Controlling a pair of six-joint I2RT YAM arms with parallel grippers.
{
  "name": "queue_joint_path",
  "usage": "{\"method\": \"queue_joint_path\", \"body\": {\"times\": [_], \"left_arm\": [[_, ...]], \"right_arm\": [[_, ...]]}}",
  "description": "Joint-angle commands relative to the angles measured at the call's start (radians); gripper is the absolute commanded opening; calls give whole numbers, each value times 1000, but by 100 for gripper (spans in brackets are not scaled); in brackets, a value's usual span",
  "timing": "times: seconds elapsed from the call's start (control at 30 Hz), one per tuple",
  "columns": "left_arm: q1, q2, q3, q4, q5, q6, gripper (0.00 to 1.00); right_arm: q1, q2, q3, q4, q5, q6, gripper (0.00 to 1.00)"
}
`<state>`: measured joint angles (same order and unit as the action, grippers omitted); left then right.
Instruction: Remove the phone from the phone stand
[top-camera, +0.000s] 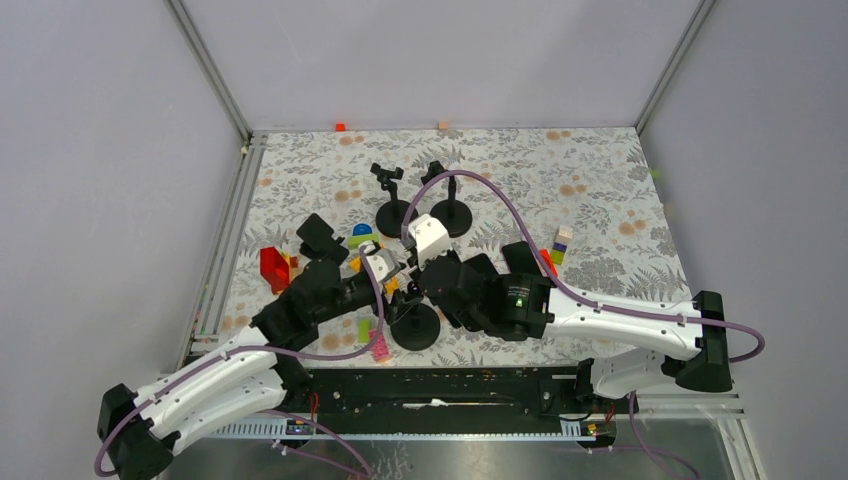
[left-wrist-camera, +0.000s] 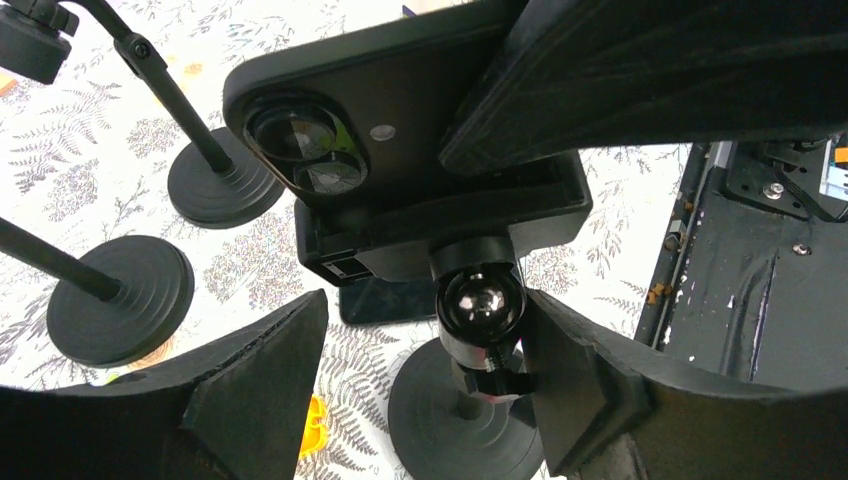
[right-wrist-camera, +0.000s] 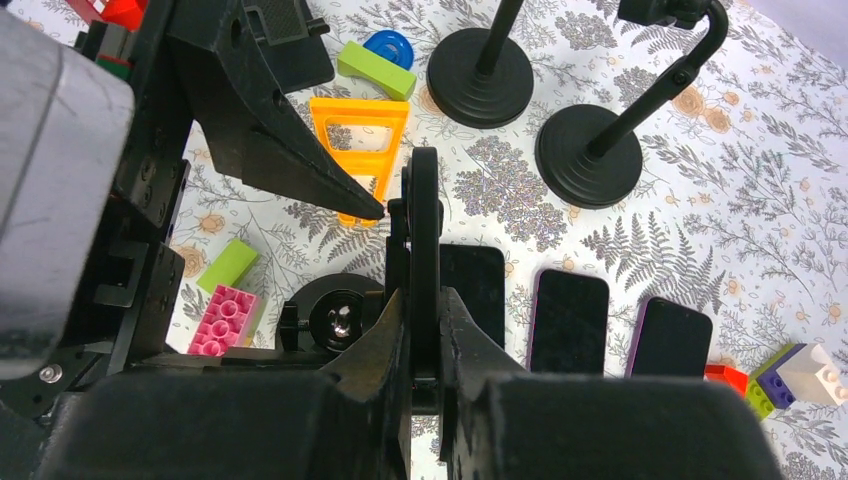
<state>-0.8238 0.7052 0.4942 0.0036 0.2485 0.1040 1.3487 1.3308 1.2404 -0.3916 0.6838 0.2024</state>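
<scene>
Tabletop (top-camera: 600, 170) patterned with ferns, grey walls (top-camera: 100, 150) around, phone (left-wrist-camera: 400, 160) in stand (left-wrist-camera: 480, 300)

The phone (left-wrist-camera: 400, 170) has a smooth matt black back with two glossy glass lenses. The phone stand (left-wrist-camera: 482, 300) carries a mirror-polished black ball joint over a matt, finely ridged base. The left gripper (left-wrist-camera: 428, 310) has fingers (left-wrist-camera: 260, 370) of dull, slightly grainy black plastic. The table cover (top-camera: 600, 170) is a flat matt printed sheet; the pink brick (right-wrist-camera: 225, 318) is shiny moulded plastic, the arm shells (top-camera: 200, 385) smooth white, and the frame rail (top-camera: 208, 70) bare grey metal
</scene>
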Motion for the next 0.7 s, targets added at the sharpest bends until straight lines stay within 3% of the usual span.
{"method": "queue_joint_path", "body": {"times": [0.0,0.67], "left_arm": [[-5,32,7,142,-64,-25,74],[-33,138,25,253,-125,-53,68]], "right_arm": [[12,-15,57,74,27,63,0],[13,-5,41,90,-61,116,0]]}}
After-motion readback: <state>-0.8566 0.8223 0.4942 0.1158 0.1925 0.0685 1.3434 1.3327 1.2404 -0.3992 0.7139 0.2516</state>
